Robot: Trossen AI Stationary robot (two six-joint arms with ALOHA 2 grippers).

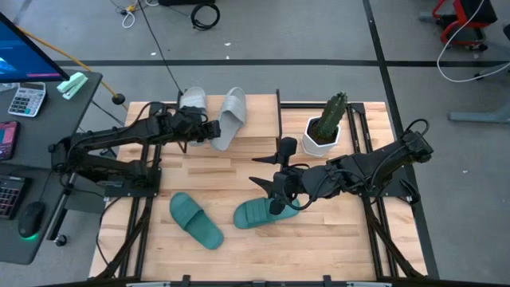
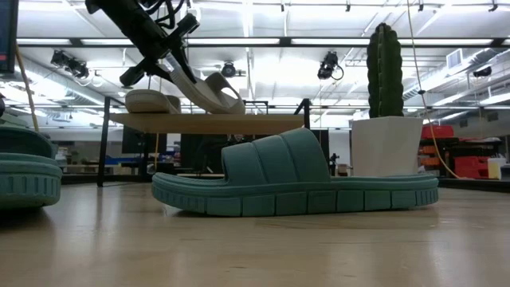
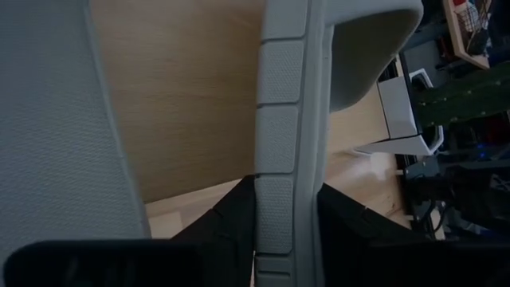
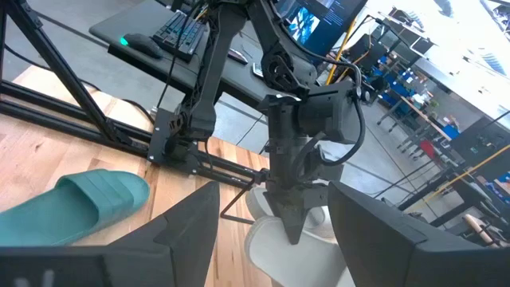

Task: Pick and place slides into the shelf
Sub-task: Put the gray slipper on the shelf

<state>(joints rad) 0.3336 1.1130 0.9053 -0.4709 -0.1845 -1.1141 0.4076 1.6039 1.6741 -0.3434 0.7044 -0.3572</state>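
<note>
Two pale grey-white slides [image 1: 232, 117] with ribbed soles sit at upper centre. Two teal green slides [image 1: 195, 219] lie below on the light slatted wooden tabletop [image 1: 239, 171]. A green cactus [image 1: 331, 115] stands in a white pot [image 1: 316, 142].

Four slides in all: two pale ones, [image 1: 194, 102] and [image 1: 229, 118], at the shelf [image 1: 255, 106]; two teal ones, [image 1: 196, 220] and [image 1: 263, 212], on the table [image 1: 239, 171]. One shelf. One cactus [image 1: 331, 117] in one white pot [image 1: 312, 143]. Two arms, so two grippers: left [image 1: 209, 131], right [image 1: 269, 188]. On the side desk [image 1: 48, 104]: one calculator [image 1: 27, 99], one mouse [image 1: 32, 218], one keyboard [image 1: 9, 191].
</note>
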